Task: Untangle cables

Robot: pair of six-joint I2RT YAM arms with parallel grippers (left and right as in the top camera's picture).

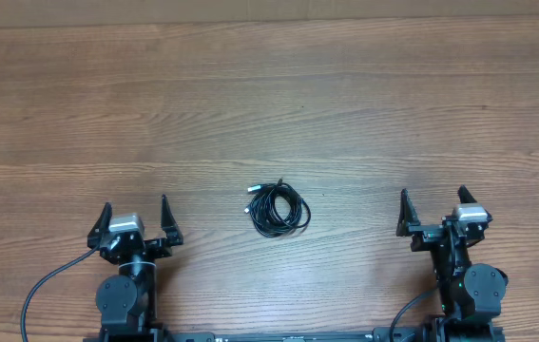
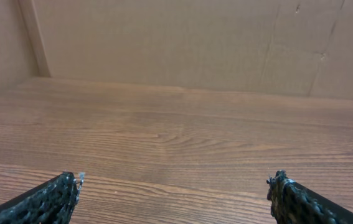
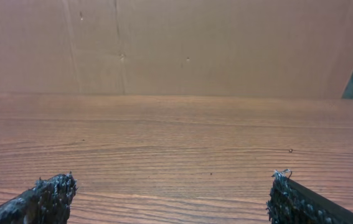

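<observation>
A: What is sitting on the left?

B: The left gripper [image 1: 136, 204] is resting near the bottom edge of the overhead view, above the table [image 1: 269, 85], a smooth board with brown wood grain running sideways. Its two black, wedge-shaped fingers [image 2: 55, 199] are standing wide apart, pinching nothing. Their pads are looking rough and pebbled in the left wrist view.

A: And in the middle?

B: The cables [image 1: 279, 211] are lying as one small round coil of thin, glossy black cord. The coil is resting on the table between the two arms, well apart from both. One small plug end [image 1: 254, 188] is poking out at its upper left. I cannot tell how many cords are making up the coil, as the overhead view is too small.

A: The right side?

B: The right gripper [image 1: 433, 193] is mirroring the left, with two rough black fingers [image 3: 48, 196] spread wide and gripping nothing. A plain, matte cardboard wall [image 3: 176, 43] is standing behind the table.
</observation>
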